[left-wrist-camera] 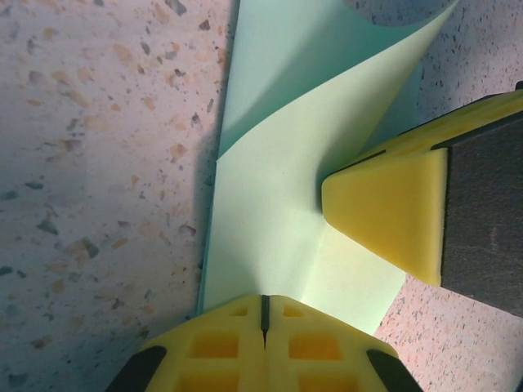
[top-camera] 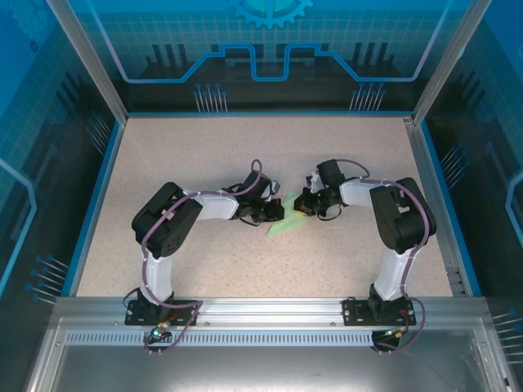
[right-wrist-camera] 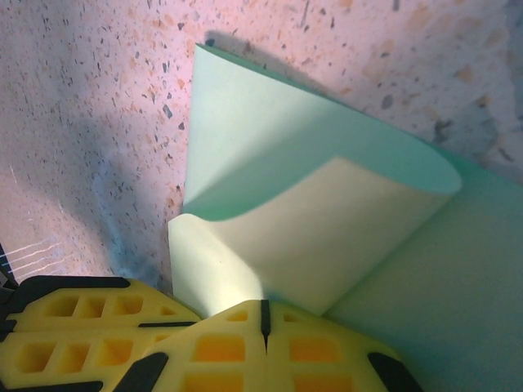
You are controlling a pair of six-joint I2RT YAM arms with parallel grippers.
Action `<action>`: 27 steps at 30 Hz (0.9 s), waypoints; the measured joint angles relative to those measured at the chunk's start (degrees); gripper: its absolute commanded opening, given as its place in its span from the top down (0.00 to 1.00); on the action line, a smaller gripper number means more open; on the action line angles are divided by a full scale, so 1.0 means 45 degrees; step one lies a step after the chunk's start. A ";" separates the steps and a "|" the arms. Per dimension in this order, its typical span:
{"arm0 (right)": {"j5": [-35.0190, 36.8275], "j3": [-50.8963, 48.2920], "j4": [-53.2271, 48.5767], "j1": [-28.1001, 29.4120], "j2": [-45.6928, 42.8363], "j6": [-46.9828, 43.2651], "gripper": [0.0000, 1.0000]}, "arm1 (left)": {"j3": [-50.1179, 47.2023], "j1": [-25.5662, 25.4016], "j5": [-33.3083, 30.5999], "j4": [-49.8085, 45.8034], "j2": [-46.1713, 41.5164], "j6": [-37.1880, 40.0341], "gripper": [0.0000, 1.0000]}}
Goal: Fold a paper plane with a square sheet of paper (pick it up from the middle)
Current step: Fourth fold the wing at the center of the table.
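Obs: left pincer [left-wrist-camera: 263,304] and right pincer [right-wrist-camera: 263,309], both pressed together, rest on folded paper [left-wrist-camera: 270,212], likely pinning its crease to desk [left-wrist-camera: 98,163].

A fixed camera high above and behind the left arm [top-camera: 167,220] and right arm [top-camera: 400,216] looks steeply down on the whole speckled table [top-camera: 204,171], with the arm bases along the frame's bottom edge. The left wrist camera looks past the left gripper [left-wrist-camera: 264,314] at bottom centre, very close to the green paper [left-wrist-camera: 278,220]. The right wrist camera peers past the right gripper [right-wrist-camera: 263,314] from the opposite side, equally near. All three views share that paper, small at the overhead frame's centre.
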 measured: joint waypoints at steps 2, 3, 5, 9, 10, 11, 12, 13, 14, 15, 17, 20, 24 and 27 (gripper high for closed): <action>0.0141 0.0000 0.0000 0.0102 -0.0063 -0.0005 0.99 | 0.0000 0.0000 0.0000 -0.0005 0.0000 0.0000 1.00; 0.0189 0.0000 0.0015 0.0189 -0.0092 -0.0005 0.99 | 0.0010 0.0000 0.0000 -0.0015 0.0000 0.0000 1.00; 0.0228 0.0010 0.0015 0.0369 -0.0097 -0.0010 0.99 | 0.0058 0.0000 0.0000 -0.0092 0.0000 0.0000 1.00; 0.0243 0.0204 0.0010 0.0651 0.0034 -0.0044 0.99 | 0.0083 0.0000 -0.0005 -0.0146 0.0000 0.0015 1.00; 0.0267 0.0291 0.0005 0.0651 0.0131 -0.0044 0.99 | 0.0087 -0.0005 -0.0005 -0.0165 0.0000 0.0044 1.00; 0.0253 0.0355 0.0005 0.0636 0.0214 -0.0044 0.99 | 0.0107 0.0000 -0.0005 -0.0185 0.0005 0.0049 1.00; 0.0160 0.0403 0.0000 0.0573 0.0291 -0.0044 0.99 | 0.0131 0.0000 -0.0005 -0.0223 0.0019 0.0049 1.00; 0.0063 0.0413 -0.0005 0.0505 0.0335 -0.0044 0.99 | 0.0146 -0.0005 -0.0005 -0.0257 0.0024 0.0049 1.00; -0.0053 0.0418 0.0000 0.0437 0.0374 -0.0049 0.99 | 0.0146 0.0000 -0.0005 -0.0267 0.0024 0.0053 1.00; -0.0189 0.0423 0.0005 0.0350 0.0423 -0.0049 0.99 | 0.0155 0.0000 -0.0005 -0.0277 0.0024 0.0053 1.00; -0.0432 0.0544 -0.0097 0.0083 0.0559 -0.0044 0.99 | 0.0209 -0.0005 -0.0024 -0.0291 0.0053 0.0068 1.00; -0.0607 0.0695 -0.0112 -0.0515 0.0704 0.0015 0.99 | 0.0267 -0.0015 -0.0073 -0.0287 0.0097 0.0092 1.00; -0.0243 0.0855 -0.0112 -0.1195 0.0709 0.0160 0.99 | 0.0335 -0.0019 -0.0083 -0.0369 0.0131 0.0097 1.00; 0.0170 0.1107 -0.0141 -0.1632 0.0782 0.0291 0.99 | 0.0393 -0.0019 -0.0083 -0.0447 0.0151 0.0185 1.00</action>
